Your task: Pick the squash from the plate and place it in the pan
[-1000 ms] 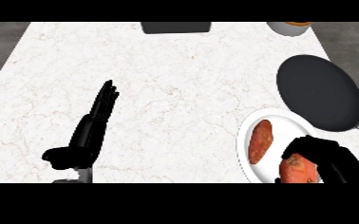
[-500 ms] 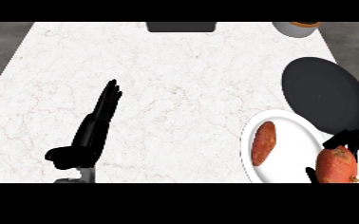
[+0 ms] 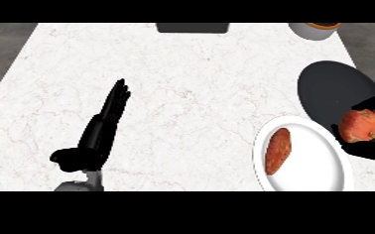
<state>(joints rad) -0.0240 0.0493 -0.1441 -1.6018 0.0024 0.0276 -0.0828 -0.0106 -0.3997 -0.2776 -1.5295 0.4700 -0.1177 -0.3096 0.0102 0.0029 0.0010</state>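
Over the pan (image 3: 330,87) rim, squash (image 3: 356,125) is clamped by right hand (image 3: 361,150) (mostly cropped); centring is needed before release.

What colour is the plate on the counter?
The plate is white; the head view shows it best.

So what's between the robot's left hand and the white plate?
Only bare marble counter, seen in the head view, lies between the left hand and the plate.
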